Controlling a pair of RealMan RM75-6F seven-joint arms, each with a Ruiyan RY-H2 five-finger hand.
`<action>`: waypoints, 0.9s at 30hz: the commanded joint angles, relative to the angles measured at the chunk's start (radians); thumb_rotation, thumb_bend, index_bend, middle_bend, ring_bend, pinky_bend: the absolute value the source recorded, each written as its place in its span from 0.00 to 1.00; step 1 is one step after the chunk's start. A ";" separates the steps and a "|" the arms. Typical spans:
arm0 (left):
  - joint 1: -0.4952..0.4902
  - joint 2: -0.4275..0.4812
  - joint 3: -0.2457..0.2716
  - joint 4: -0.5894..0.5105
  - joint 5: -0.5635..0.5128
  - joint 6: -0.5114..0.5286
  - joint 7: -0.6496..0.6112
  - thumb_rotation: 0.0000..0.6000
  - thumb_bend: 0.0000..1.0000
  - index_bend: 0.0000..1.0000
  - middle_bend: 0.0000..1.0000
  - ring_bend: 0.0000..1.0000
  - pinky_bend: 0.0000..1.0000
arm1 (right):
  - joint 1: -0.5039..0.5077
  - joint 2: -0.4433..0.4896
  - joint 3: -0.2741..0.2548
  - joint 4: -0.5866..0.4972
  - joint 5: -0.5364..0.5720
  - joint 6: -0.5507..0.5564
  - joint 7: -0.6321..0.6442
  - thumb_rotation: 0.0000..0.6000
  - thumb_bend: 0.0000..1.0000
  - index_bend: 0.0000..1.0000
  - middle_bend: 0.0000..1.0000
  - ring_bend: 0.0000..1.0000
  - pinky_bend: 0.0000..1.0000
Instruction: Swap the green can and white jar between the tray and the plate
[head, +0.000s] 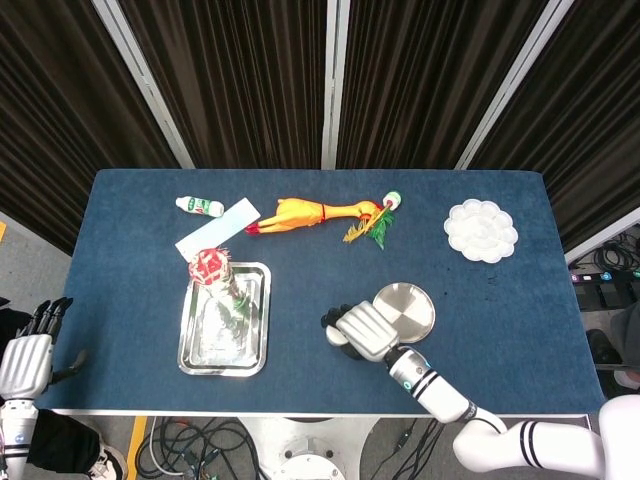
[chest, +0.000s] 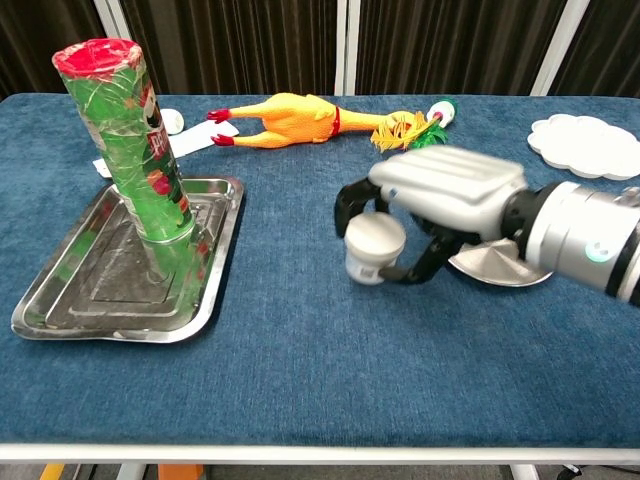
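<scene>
currently on the table (head: 520, 330), itemised.

right hand (chest: 440, 205): fingers curled round the white jar (chest: 374, 248), thumb under its near side, the jar held clear of the cloth; from the head view the hand (head: 362, 329) covers the jar only partly. it sits at about 9 o'clock of the plate (head: 407, 309), just beside the rim.

plate (chest: 500, 265): round, bare metal, partly hidden behind the right hand in the chest view.

green can (chest: 132, 145): tall, red-topped, upright on the tray (chest: 60, 300), toward the tray's 12 o'clock end; from above it shows as a red top (head: 209, 266) at the far end of the tray (head: 258, 340). tray lies well apart from the plate, at its 9 o'clock.

left hand (head: 22, 355): at the lower left edge of the head view, off the table, fingers extended and apart, holding nothing.

rubber chicken (head: 310, 213): yellow, lying flat at 12 o'clock of the tray-and-plate pair.

small bottle with green cap (head: 391, 201): touching or just beside the chicken's head end; which, cannot tell.

white card (head: 217, 227) and a second small bottle (head: 200, 206): near the tray's 12 o'clock.

white palette dish (head: 481, 230): at 1 o'clock of the plate, well apart.
</scene>
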 joint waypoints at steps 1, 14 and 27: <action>-0.001 -0.001 -0.001 0.000 0.003 -0.002 0.002 1.00 0.26 0.08 0.08 0.01 0.29 | -0.017 0.056 0.020 -0.009 0.028 0.028 0.003 1.00 0.31 0.45 0.41 0.41 0.63; -0.002 0.001 -0.005 -0.010 0.018 -0.004 0.009 1.00 0.26 0.08 0.08 0.01 0.28 | -0.085 0.110 -0.024 0.068 0.125 0.039 0.036 1.00 0.31 0.45 0.41 0.41 0.63; 0.001 0.009 -0.006 -0.024 0.026 -0.005 0.007 1.00 0.26 0.09 0.08 0.01 0.28 | -0.102 0.158 -0.038 0.073 0.125 0.024 0.101 1.00 0.06 0.00 0.03 0.00 0.10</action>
